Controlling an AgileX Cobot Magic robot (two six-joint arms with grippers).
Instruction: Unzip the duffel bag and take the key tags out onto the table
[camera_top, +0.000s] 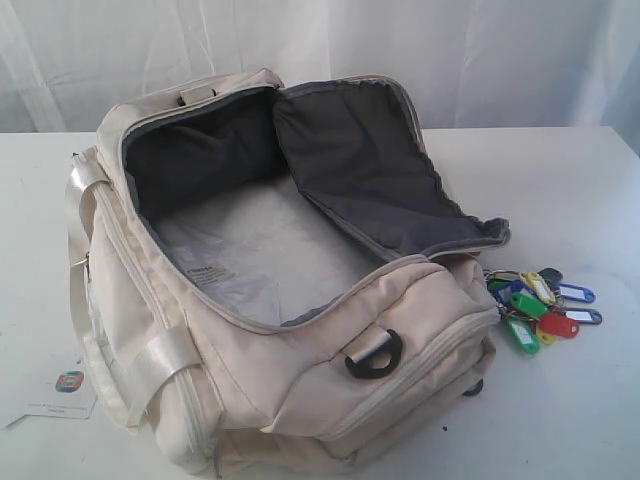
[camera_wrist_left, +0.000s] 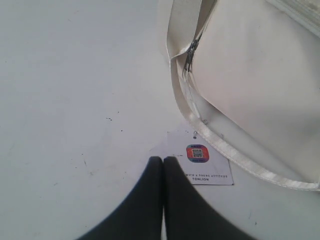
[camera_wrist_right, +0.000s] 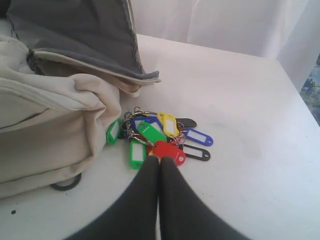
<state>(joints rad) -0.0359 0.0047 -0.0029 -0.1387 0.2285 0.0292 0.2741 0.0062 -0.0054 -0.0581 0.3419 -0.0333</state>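
Note:
The duffel bag (camera_top: 290, 385) lies unzipped on the table (camera_top: 570, 190), its top flap folded back and the dark grey lining (camera_top: 350, 160) showing; a clear plastic bag lies inside. The key tags (camera_top: 540, 303) lie in a bunch on the tabletop, right beside the bag's right end. In the right wrist view my right gripper (camera_wrist_right: 160, 159) is shut with nothing between its fingers, its tips at the near edge of the key tags (camera_wrist_right: 156, 136), by the red one. My left gripper (camera_wrist_left: 163, 159) is shut too, over bare table beside the bag (camera_wrist_left: 255, 75). Neither gripper shows in the exterior view.
A small white paper card with a coloured logo (camera_wrist_left: 206, 161) lies on the table just past my left fingertips, also the card (camera_top: 68, 388) at the bag's left front. A shiny strap (camera_wrist_left: 235, 155) and a metal zipper pull (camera_wrist_left: 190, 52) hang nearby. A black D-ring (camera_top: 375, 355) sits on the bag's front.

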